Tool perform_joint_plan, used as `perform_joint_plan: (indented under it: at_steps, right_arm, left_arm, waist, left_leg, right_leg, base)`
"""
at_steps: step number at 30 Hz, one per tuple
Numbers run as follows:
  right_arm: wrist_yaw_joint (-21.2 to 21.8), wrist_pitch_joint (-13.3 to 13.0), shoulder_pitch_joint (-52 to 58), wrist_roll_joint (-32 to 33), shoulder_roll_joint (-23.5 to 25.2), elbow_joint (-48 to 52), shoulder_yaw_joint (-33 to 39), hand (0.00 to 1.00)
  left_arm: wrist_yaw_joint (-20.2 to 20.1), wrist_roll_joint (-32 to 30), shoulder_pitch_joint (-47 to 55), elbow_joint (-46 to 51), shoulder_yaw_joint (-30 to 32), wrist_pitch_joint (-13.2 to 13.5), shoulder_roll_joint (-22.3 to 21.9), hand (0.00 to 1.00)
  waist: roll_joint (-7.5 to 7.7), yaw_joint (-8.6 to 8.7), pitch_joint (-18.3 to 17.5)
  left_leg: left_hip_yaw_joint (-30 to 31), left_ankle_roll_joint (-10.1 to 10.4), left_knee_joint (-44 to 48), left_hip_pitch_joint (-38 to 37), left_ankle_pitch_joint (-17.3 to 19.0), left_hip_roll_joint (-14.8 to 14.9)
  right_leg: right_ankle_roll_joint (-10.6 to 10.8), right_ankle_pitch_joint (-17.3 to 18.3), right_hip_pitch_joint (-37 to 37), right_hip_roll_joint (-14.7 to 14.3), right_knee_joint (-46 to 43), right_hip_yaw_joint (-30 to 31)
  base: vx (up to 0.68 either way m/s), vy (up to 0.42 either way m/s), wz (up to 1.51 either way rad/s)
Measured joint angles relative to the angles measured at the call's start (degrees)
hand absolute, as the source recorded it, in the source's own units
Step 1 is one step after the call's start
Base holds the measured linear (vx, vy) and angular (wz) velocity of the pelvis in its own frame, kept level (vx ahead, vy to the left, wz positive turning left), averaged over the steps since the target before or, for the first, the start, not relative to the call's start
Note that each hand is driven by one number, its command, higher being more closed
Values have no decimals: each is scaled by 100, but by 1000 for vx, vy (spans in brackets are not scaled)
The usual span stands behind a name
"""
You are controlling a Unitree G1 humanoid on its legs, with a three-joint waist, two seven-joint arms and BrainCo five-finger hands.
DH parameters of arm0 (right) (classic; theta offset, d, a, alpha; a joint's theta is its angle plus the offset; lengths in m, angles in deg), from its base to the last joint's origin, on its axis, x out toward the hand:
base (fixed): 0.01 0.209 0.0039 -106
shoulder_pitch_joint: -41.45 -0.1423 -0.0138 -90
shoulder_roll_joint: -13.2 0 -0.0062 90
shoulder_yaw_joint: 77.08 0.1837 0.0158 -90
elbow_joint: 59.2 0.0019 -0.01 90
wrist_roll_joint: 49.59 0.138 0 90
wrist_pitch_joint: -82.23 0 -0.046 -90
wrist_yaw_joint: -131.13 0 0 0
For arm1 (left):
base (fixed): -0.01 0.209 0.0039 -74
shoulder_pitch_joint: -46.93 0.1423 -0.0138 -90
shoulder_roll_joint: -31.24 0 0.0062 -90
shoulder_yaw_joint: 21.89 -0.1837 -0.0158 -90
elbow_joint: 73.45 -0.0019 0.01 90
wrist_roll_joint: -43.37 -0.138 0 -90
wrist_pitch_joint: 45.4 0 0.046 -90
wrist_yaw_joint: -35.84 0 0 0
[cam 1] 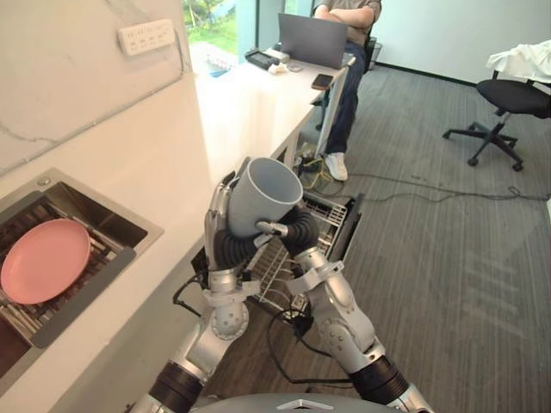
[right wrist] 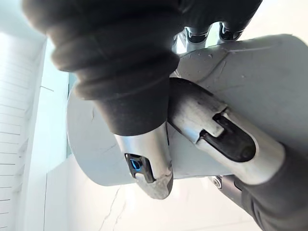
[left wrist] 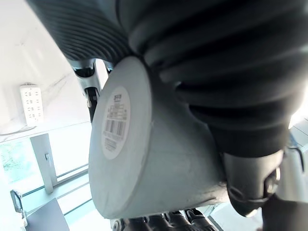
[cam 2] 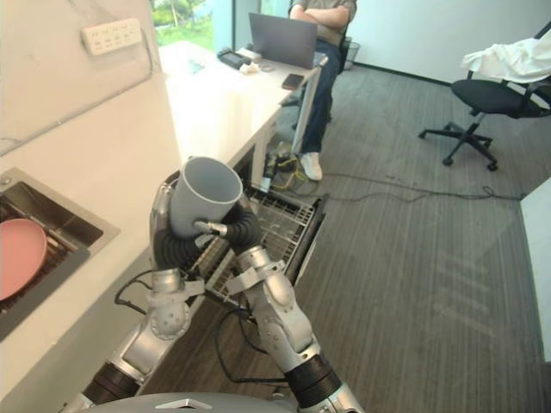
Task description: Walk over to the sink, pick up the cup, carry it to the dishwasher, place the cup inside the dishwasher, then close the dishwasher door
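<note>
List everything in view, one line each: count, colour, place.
cup: one, grey, held between both hands
plate: one, pink, in the sink
sink: one, steel, set in the counter
counter: one, white, left
dishwasher: one, door open, wire rack showing, below the cup
power strip: one, white, on the wall
person: one, seated, far end
laptop: one, grey, before the person
office chair: one, black, far right
cloth: one, white, on the chair
left hand: fingers round the cup
right hand: fingers round the cup
</note>
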State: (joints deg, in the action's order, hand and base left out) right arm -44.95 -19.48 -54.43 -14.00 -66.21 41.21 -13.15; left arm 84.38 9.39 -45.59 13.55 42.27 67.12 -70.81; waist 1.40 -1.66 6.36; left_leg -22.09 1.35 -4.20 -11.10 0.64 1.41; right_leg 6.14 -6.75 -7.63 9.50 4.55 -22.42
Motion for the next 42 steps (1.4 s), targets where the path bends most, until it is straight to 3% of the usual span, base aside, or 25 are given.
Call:
perform_joint_plan:
  at_steps: [6, 7, 10, 18, 24, 27, 32, 34, 36, 39, 42]
  right_arm:
    - [-349, -87, 0, -217, -6, 43, -71, 100]
    - [-387, -86, 0, -226, -6, 43, -71, 100]
    - [-590, -85, -1, -358, 10, 45, -37, 100]
    - [-844, 34, 0, -400, 50, 45, 128, 100]
    - [-1145, 71, 0, -408, 79, 46, 724, 100]
    - [-1295, 118, 73, -453, 82, 45, 1052, 100]
    - [-1438, 319, 225, -598, 11, -178, 1628, 100]
    - [-1437, 418, 217, -681, -40, -759, 1917, 100]
    - [-1420, 556, 211, -682, -190, -1225, 2067, 100]
    - [-1384, 756, 104, -897, -421, -2040, 2244, 100]
    - [-1260, 955, -296, -1113, -567, -2783, 2280, 100]
  left_arm:
    - [-21, 15, 0, 1, -15, -6, 3, 100]
    - [-61, 73, 0, 1, -23, -6, 3, 0]
    - [-329, 376, 54, -3, -193, -5, 25, 0]
    - [-559, 694, 259, -8, -311, 62, 17, 0]
    - [-960, 1121, 456, -192, -266, 237, 5, 0]
    - [-1500, 1515, 518, -220, -141, 396, -2, 0]
    - [-2879, 2393, 805, -572, -170, 536, 4, 0]
    - [-3616, 2958, 939, -991, -236, 367, 28, 0]
    - [-4030, 3278, 1019, -1326, -366, 232, 100, 0]
    - [-4515, 3545, 1142, -1815, -530, -41, 297, 0]
    - [-4635, 3623, 1220, -2161, -581, -267, 469, 0]
  waist:
    - [-3, 1, -2]
    - [-5, 1, -4]
    - [-16, -3, -11]
    - [-35, -6, -53]
    - [-38, -17, -56]
    - [-38, -17, -56]
    - [-63, 14, -111]
    - [-67, 10, -115]
    - [-67, -27, -115]
    - [-71, -25, -105]
    - [-91, -13, -80]
  left_leg:
    - [0, 0, 0, 6, 0, -15]
    - [0, 0, 0, 6, 0, -15]
    - [2, 0, 0, 9, 0, -16]
    - [11, -9, 1, 90, -6, -17]
    - [24, -11, -8, 99, -6, -23]
    - [35, -15, -18, 122, -9, -23]
    - [124, -49, -22, 248, -42, -44]
    - [177, -55, -20, 306, -53, -46]
    - [190, -63, -20, 379, -63, -49]
    - [265, -71, 8, 513, -91, -49]
    - [336, -70, 11, 532, -117, -63]
  right_leg:
    - [10, -3, 6, 17, 0, 0]
    - [11, -2, 6, 18, 0, 0]
    - [14, -1, 8, 19, 0, 0]
    - [19, -3, 91, 17, 0, -4]
    - [20, -3, 93, 21, 0, -15]
    - [24, 1, 95, 21, 0, -23]
    - [40, 1, 191, 41, -1, -97]
    - [40, 1, 206, 52, 1, -129]
    - [40, -5, 281, 65, 1, -126]
    - [40, -17, 366, 99, 1, -185]
    - [42, -19, 350, 99, 1, -249]
  base:
    - [0, 0, 0]
    - [0, 0, 0]
    - [0, 0, 0]
    - [0, 0, 0]
    - [0, 0, 0]
    - [0, 0, 0]
    - [8, -6, 10]
    - [3, -3, 14]
    - [-16, -1, 7]
    - [3, 0, 11]
    - [-9, -7, 13]
